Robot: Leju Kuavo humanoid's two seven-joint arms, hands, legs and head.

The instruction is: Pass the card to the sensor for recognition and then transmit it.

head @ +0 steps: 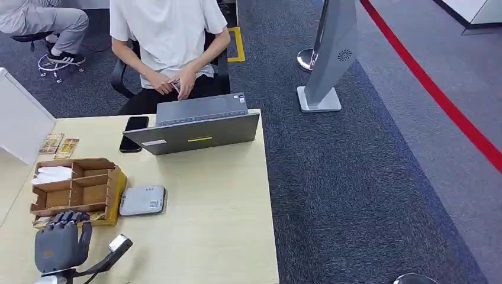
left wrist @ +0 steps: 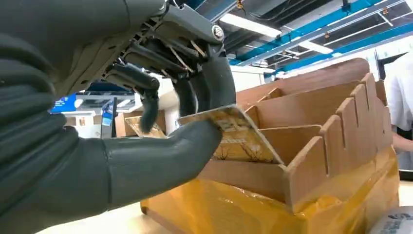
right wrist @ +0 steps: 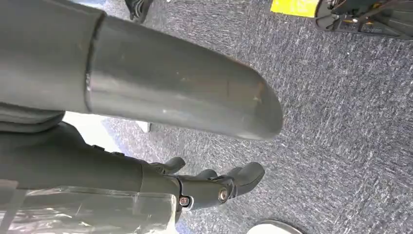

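My left hand (head: 59, 242) is at the table's near left corner, against the front of a cardboard organizer (head: 77, 189). In the left wrist view this hand (left wrist: 146, 161) pinches a yellow patterned card (left wrist: 241, 136) between thumb and fingers, at the organizer's (left wrist: 311, 126) front compartment. The card reader sensor (head: 142, 200), a flat white-grey box, lies just right of the organizer, and its edge (left wrist: 394, 222) appears beside the yellow base. My right hand (right wrist: 146, 170) hangs over grey carpet, fingers loosely apart and holding nothing.
A grey laptop (head: 195, 127) and a black phone (head: 134, 133) lie at the table's far side, in front of a seated person (head: 169, 35). Two loose cards (head: 59, 145) lie by a white partition (head: 21, 121). The table (head: 237, 236) ends at its right edge over carpet.
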